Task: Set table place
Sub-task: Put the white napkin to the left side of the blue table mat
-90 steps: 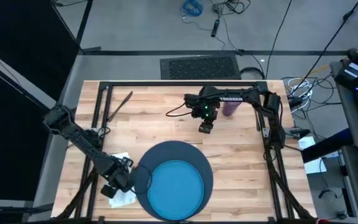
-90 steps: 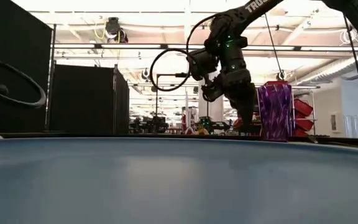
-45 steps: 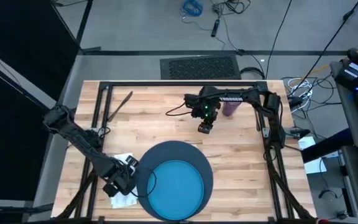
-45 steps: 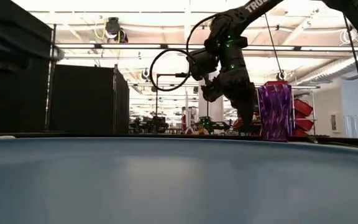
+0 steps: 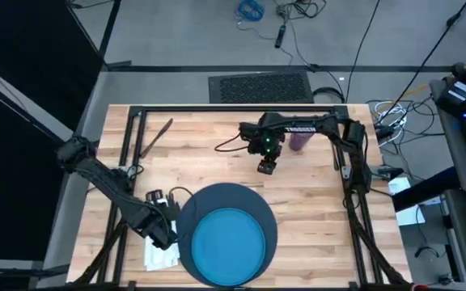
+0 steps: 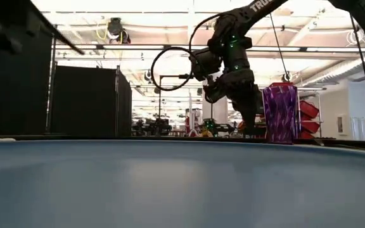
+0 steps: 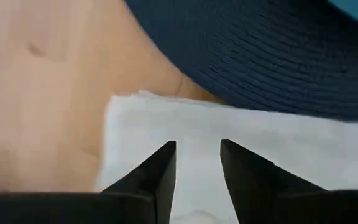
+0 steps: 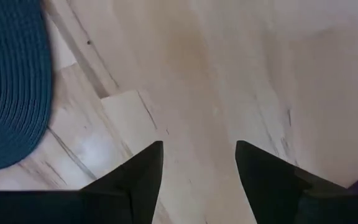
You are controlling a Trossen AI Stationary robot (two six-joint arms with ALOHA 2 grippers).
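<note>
The dark navy mat (image 5: 217, 198) lies at the table's near middle, and the bright blue plate (image 5: 229, 242) rests on it. The white napkin (image 5: 159, 255) lies flat on the wood against the mat's left edge (image 7: 260, 56). My left gripper (image 5: 166, 232) is open just over the napkin (image 7: 266, 149), by its far end. My right gripper (image 5: 266, 167) is open above bare wood (image 8: 197, 144), past the mat's far side. The purple cup (image 5: 299, 141) stands upright on the table behind it (image 6: 279, 114). My left gripper has its open fingers (image 7: 161, 171) over the napkin, pointing down at it. Whether the fingertips touch the cloth cannot be told.
A thin dark rod (image 5: 156, 137) lies slanted on the far left of the table. The black frame (image 5: 233, 107) runs along the table's edges. Bare wood (image 5: 314, 202) shows right of the mat and between the mat and the cup.
My left gripper has moved a little toward the table's far edge and right, along the napkin toward the mat's left rim. In the low view the left arm fills more of the picture's left side. The right arm has kept still.
</note>
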